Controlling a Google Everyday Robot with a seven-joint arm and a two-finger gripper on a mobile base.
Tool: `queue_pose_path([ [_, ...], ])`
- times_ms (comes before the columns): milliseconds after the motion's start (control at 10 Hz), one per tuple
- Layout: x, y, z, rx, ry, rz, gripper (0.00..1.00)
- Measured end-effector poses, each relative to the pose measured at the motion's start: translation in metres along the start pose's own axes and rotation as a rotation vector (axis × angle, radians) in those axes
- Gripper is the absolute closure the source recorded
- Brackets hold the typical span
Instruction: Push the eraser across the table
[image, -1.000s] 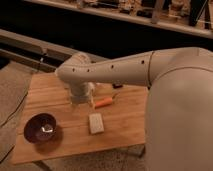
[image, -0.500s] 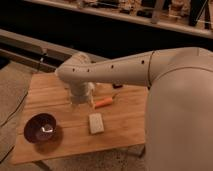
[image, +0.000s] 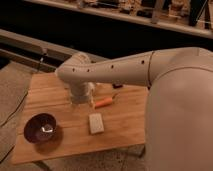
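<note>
Hanging over the table (image: 49, 91), the hand (image: 83, 101), grip unreadable, sits beside a carrot (image: 104, 103), eraser (image: 118, 86) just beyond.

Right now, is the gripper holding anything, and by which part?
Cannot tell. The gripper hangs over the table beside the carrot; the eraser lies apart from it, unheld.

The place looked like a lab or workshop rather than a home. A plain plank table (image: 125, 127) stood on a bare speckled floor (image: 12, 82), with a loose cable (image: 14, 114) trailing across it at the lower left. Long dark rails (image: 30, 41) ran behind the table, and a shelf (image: 150, 17) crowded with indistinct gear crossed the top of the frame. The robot's pincer (image: 81, 100) hung over the table, left of centre.
</note>
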Motion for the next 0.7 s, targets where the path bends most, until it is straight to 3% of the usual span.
queue_pose_path([
  [400, 0.000, 0.000, 0.000, 0.002, 0.002, -0.003, 0.35],
  [500, -0.003, -0.002, 0.001, 0.015, 0.004, -0.011, 0.35],
  [700, -0.022, -0.022, 0.004, 0.077, 0.016, -0.041, 0.35],
])
